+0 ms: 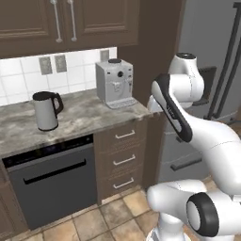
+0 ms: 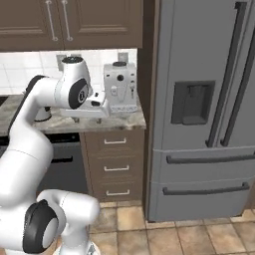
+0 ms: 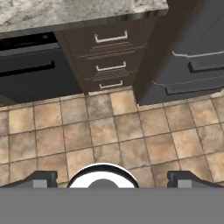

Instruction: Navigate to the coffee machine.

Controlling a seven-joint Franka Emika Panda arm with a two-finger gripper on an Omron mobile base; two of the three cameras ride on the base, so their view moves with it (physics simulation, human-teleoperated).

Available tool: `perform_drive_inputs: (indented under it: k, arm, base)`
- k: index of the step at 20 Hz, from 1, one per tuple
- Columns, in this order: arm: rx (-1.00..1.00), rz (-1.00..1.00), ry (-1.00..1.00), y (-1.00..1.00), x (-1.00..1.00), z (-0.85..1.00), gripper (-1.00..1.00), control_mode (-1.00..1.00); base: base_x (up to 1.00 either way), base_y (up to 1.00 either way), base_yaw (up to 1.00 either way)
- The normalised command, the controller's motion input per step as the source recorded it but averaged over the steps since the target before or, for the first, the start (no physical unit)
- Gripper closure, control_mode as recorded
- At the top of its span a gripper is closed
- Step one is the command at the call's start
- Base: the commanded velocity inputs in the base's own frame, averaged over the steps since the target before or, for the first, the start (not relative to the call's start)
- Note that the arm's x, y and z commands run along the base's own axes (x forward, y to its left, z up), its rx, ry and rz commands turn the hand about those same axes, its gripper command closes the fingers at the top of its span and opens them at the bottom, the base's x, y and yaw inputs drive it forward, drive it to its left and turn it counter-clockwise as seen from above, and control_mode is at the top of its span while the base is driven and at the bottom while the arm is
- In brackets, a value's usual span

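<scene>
Coffee machine (image 1: 114, 84) (image 2: 120, 87): boxy light-grey body, black round cap on top, dark knobs on the front, central spout recess, grated drip tray at the base. It sits at the right end of the surface (image 1: 89, 115) (image 2: 130, 120), against the white tile backsplash and next to the tall dark wood panel beside the fridge (image 2: 204, 104).

Surface is mottled grey-brown stone with a dark edge. Kettle (image 1: 46, 109): silver cylinder, black lid and handle, upright, well to the left of the machine. Under the surface: black dishwasher (image 1: 49, 181) with a bar handle, then three dark wood drawers (image 1: 123, 160) (image 2: 114, 167) (image 3: 109, 59) with silver pulls. Fridge is flat grey steel with long dark handles. Floor (image 3: 113, 131) is tan square tile.

Fingers (image 3: 43, 179): two dark tips far apart, open, nothing between them. In the hand view they point down at the floor tiles in front of the drawers; the machine stands up on the surface, well above and beyond the fingers.
</scene>
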Motion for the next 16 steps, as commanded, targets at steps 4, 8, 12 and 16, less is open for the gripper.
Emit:
perform_drive_inputs:
  k: [4,8,12,16]
  arm:
    - [0.0,0.0,0.0,0.0,0.0,0.0,-1.0,1.0]
    - [0.0,0.0,0.0,0.0,0.0,0.0,-1.0,1.0]
    - [0.0,0.0,0.0,0.0,0.0,0.0,-1.0,1.0]
    - [0.0,0.0,0.0,0.0,0.0,0.0,-1.0,1.0]
  base:
    - [0.81,0.01,0.11]
    - [0.83,0.0,0.05]
    - [0.76,0.0,0.03]
    - [0.72,0.0,0.05]
